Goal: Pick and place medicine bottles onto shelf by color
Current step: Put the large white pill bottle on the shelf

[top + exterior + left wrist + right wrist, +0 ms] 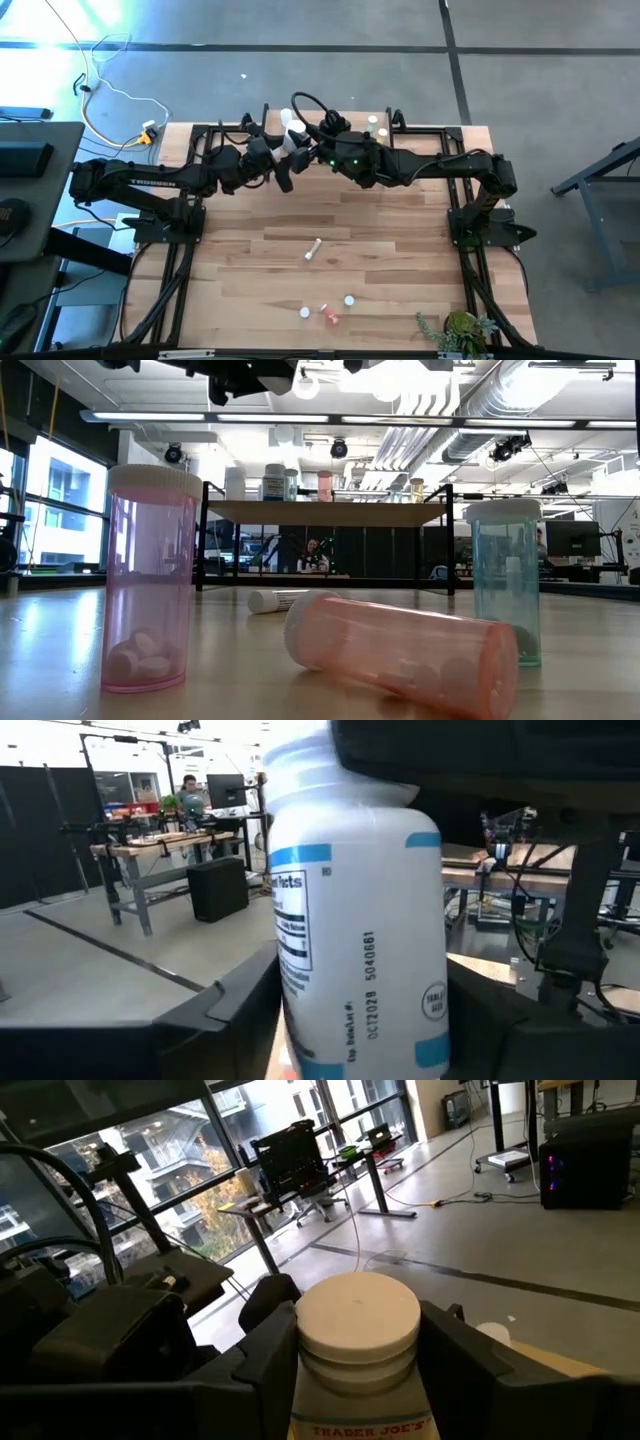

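Left wrist view: the left pincer point(365, 1020) is clenched on a large white bottle point(350, 920) with blue label bands and black print, held above the table's far edge. The right pincer point(355, 1380) grasps a different bottle with a cream cap point(358, 1320). Near the low camera stand a pink vial point(150, 575) holding white tablets and a green vial point(505, 580), with a toppled pink vial point(400, 650) between them. The shelf point(330, 512) carries several bottles, too distant to make out.

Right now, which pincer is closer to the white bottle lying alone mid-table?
Left. The left pincer, gripping a blue-labelled bottle, hangs high up and well beyond the lying bottle. The right pincer, gripping a cream-capped bottle, is farther back, toward the shelf.
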You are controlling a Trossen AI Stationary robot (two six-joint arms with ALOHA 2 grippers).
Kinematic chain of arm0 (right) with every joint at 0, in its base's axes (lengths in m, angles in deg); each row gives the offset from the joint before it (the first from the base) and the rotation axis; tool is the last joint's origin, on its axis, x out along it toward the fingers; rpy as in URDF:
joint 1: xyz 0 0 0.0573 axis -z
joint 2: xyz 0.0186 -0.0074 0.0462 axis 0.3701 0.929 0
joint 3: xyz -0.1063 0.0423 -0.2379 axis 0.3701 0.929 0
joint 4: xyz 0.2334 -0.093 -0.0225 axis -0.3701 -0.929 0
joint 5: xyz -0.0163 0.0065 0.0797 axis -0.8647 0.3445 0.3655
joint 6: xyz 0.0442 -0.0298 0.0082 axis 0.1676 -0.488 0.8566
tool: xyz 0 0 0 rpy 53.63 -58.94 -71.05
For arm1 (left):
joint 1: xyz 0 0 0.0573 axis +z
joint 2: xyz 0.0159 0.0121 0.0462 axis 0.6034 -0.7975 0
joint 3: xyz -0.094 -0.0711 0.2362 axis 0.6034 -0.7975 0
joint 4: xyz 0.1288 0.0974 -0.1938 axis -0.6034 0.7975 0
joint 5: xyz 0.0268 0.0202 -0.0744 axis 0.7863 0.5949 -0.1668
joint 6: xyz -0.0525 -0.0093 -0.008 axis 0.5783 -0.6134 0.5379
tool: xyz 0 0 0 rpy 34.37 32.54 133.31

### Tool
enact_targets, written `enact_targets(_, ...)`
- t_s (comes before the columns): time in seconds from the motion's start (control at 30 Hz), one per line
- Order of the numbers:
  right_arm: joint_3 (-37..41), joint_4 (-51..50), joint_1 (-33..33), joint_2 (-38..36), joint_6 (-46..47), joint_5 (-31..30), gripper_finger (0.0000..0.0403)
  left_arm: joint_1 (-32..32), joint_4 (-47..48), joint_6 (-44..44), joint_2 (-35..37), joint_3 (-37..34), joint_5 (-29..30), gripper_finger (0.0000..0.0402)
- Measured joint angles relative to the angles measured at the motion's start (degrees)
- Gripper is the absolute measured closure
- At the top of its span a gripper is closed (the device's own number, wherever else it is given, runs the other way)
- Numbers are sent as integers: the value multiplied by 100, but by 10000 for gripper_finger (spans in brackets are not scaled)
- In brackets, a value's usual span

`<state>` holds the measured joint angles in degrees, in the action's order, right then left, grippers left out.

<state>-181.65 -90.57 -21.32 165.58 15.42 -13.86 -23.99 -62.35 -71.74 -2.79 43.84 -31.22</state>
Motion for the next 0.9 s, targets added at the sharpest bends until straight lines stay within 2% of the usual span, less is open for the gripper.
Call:
enact_targets(0.2, -2, -70, -4, -2, -283, 38, 235, 2, 19, -2, 0, -2, -28, 240)
enact_targets(0.47, -2, -257, 39, -78, -905, 450, 191, -7, 228, -11, 11, 0, -14, 244)
enact_targets(0.57, -6, -460, 114, -222, -986, 694, 175, -7, 341, -330, 6, 0, 20, 245)
enact_targets(0.7, -20, -825, 268, -416, -1121, 1292, 168, -2, 367, -710, 4, 0, 48, 245)
enact_targets(0.9, -20, -1188, 561, -707, -2204, 2562, 167, -2, 637, -797, 4, 0, 14, 245)
